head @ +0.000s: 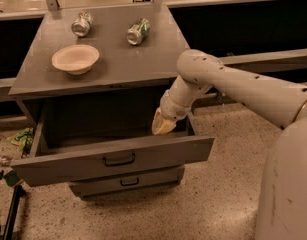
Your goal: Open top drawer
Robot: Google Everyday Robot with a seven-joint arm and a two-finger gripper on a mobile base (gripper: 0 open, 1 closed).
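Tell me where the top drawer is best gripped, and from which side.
Grip the top drawer by the small black handle at the centre of its front, coming from the front: it is the only protruding bar on a flat panel. The gripper hangs over the open box near the right wall, behind that front.

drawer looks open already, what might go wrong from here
1. The end effector hangs inside the top drawer, close to its right wall. A sideways pull-out may snag the wall or front and jerk the drawer.
2. The silver can and green can lie on their sides on the cabinet top. A bump from the arm, whose elbow is near the top's right edge, might set them rolling.
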